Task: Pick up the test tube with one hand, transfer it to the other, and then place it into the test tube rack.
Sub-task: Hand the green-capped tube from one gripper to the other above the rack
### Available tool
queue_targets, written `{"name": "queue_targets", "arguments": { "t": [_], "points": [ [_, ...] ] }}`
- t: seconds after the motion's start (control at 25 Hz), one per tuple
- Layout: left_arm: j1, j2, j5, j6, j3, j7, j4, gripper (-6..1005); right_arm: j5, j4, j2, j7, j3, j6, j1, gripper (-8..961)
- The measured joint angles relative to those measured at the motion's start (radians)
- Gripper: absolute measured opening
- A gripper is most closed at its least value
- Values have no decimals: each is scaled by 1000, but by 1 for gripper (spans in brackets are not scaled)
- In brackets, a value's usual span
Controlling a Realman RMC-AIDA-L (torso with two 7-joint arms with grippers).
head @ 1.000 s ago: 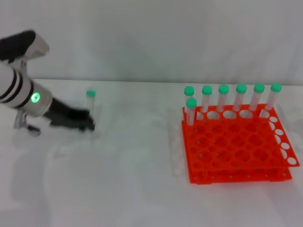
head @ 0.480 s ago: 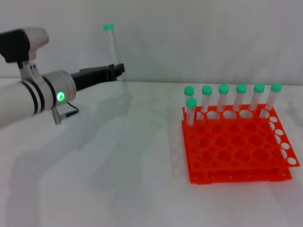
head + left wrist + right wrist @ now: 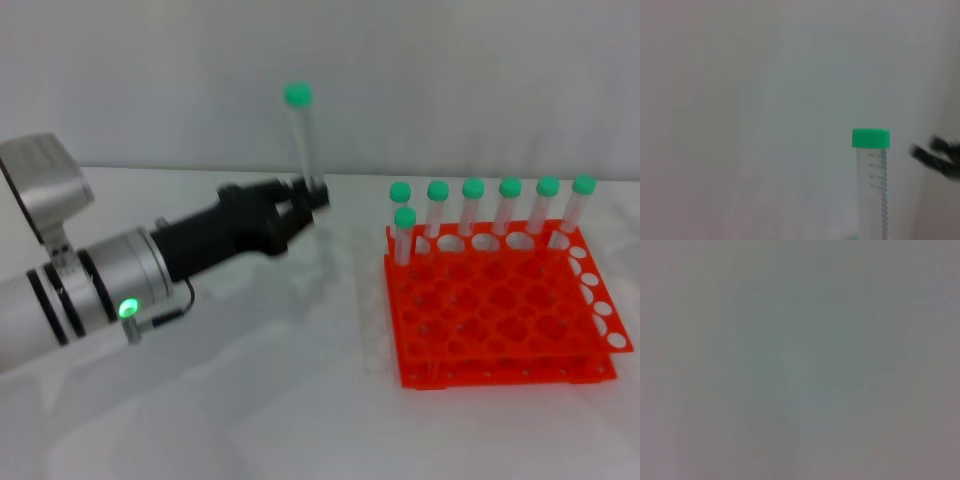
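- Left of centre in the head view, the left hand (image 3: 312, 193) is clenched on the lower part of the test tube (image 3: 300, 135), which stands nearly upright above the desk (image 3: 250, 400), green cap uppermost, clear of the surface.
- At centre right of the frame sits the test tube rack (image 3: 500, 305) with seven capped tubes (image 3: 490, 215) along its far edge; the carried tube is near the rack's left side but not over it.
- Lower right of the left wrist view shows the tube's cap and graduated wall, with a dark blurred shape at the right edge that I cannot identify.
- No right hand appears in the head view, and the right wrist view shows only blank grey.
- Judging by the task, the step in hand is presenting the tube for the handover: hold it upright and steady, leaving the upper length bare so the other hand can take it there.
- A tilt or an early release would likely drop it.
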Motion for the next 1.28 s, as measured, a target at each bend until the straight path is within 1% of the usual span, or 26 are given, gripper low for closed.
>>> {"name": "queue_targets", "arguments": {
  "t": [0.04, 0.08, 0.12, 0.16, 0.2, 0.32, 0.4, 0.48, 0.52, 0.56, 0.64, 0.84, 1.0, 1.12, 1.28],
  "points": [
    [15, 3, 19, 19, 17, -4, 15, 210, -38, 0, -17, 43, 0, -15, 4, 857],
    [29, 4, 36, 31, 28, -8, 33, 210, -87, 0, -44, 109, 0, -38, 12, 856],
    [45, 4, 57, 36, 31, -16, 55, 210, -124, 0, -60, 152, 0, -54, 19, 856],
    [58, 2, 75, 38, 33, -30, 79, 210, -172, 3, -85, 211, 1, -77, 31, 855],
    [71, 1, 95, 39, 33, -45, 100, 210, -220, 7, -105, 260, 1, -96, 41, 854],
    [86, 1, 154, 50, 33, -115, 146, 209, -364, 14, -150, 360, 1, -134, 80, 851],
    [85, 3, 183, 63, 33, -136, 162, 209, -478, 15, -170, 425, 1, -154, 114, 848],
    [78, 4, 208, 76, 33, -150, 177, 209, -576, 15, -173, 468, 1, -170, 144, 845],
    [74, 4, 216, 78, 34, -152, 181, 209, -611, 15, -170, 480, 2, -174, 158, 844],
    [59, 2, 241, 80, 35, -158, 189, 209, -647, 15, -162, 490, 1, -176, 172, 842],
    [53, 1, 252, 81, 37, -163, 190, 208, -673, 15, -139, 495, 1, -173, 188, 842],
    [26, -1, 271, 82, 78, -176, 191, 208, -686, 15, -72, 488, 8, -139, 201, 843],
    [7, -5, 270, 82, 110, -175, 192, 207, -687, 15, -25, 457, 27, -115, 189, 842],
    [-7, -5, 271, 82, 111, -172, 192, 207, -687, 14, -3, 432, 50, -104, 171, 842],
    [-22, -6, 271, 79, 132, -171, 192, 206, -688, 11, 20, 403, 85, -98, 146, 842]
  ]
}}
